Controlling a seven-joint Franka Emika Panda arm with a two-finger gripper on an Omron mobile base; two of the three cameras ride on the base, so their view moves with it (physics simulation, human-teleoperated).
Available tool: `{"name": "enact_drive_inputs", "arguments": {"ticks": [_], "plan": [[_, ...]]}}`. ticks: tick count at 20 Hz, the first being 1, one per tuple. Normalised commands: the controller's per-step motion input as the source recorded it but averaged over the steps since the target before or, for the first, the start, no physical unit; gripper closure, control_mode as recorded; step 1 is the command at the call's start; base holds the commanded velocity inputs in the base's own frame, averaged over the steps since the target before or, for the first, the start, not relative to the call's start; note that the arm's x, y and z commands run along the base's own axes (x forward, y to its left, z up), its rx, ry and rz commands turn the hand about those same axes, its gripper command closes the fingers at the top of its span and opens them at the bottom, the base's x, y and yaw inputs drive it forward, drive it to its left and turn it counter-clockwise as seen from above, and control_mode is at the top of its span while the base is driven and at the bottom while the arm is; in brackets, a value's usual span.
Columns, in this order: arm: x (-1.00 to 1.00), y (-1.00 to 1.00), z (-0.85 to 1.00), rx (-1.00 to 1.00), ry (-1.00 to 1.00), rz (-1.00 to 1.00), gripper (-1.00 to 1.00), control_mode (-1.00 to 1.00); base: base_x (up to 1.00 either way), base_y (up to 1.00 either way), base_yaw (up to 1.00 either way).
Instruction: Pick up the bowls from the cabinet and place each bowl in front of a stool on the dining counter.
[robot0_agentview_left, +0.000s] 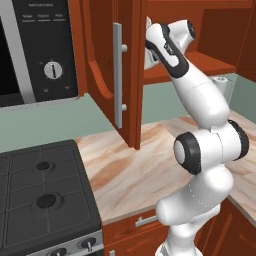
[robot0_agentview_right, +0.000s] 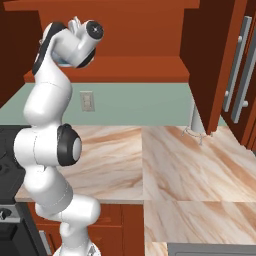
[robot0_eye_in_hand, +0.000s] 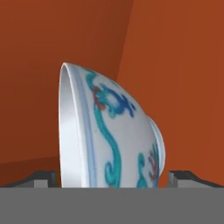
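You see the cabinet (robot0_agentview_left: 107, 75), smooth red-brown wood with a long silver bar handle (robot0_agentview_left: 117, 75). Inside it, the glossy rounded bowl (robot0_eye_in_hand: 109, 135), blue-patterned outside, sits between your spread fingers (robot0_eye_in_hand: 43, 178); contact unclear.

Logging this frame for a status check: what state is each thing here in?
Cabinet door: swung open.
Blue-patterned bowl: on its side in the hand view, between the fingertips.
End effector: open around the bowl; contact unclear.
Stove knobs: setting unreadable.
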Motion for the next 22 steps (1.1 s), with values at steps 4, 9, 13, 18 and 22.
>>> {"name": "enact_drive_inputs", "arguments": {"ticks": [4, 9, 13, 18, 22], "plan": [[0.01, 0.18, -0.25, 0.00, 0.00, 0.00, -1.00, -1.00, 0.00, 0.00, 0.00], [0.01, 0.17, -0.18, 0.00, 0.00, 0.01, -1.00, -1.00, 0.00, 0.00, 0.00], [0.08, 0.07, -0.01, 0.00, 0.00, 0.00, -1.00, -1.00, 0.00, 0.00, 0.00], [0.00, 0.03, 0.00, 0.00, 0.02, 0.00, -1.00, -1.00, 0.00, 0.00, 0.00], [0.00, 0.00, 0.00, 0.00, 0.00, 0.00, -1.00, -1.00, 0.00, 0.00, 0.00]]}}
